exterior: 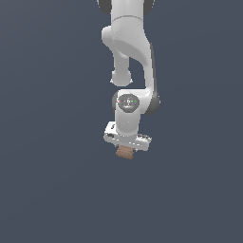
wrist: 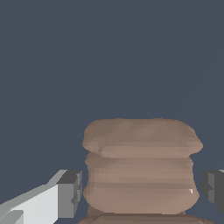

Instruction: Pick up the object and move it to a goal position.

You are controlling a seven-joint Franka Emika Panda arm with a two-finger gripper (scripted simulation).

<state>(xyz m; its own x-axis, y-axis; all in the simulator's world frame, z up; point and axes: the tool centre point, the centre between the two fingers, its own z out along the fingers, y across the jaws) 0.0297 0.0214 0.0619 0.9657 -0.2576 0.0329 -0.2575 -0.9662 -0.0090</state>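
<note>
While the gripper (exterior: 127,148) hangs directly above it, the brown block (wrist: 140,166) sits between the jaws, which stand apart, not touching its sides.

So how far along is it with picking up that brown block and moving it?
Done: the gripper is lined up over the brown block, one finger on each side of it. In hand: the grasp itself. The wrist view shows small gaps at both sides, so the jaws look open, not yet clamped. Left: closing, lifting and carrying it to the goal, which no view shows.
</note>
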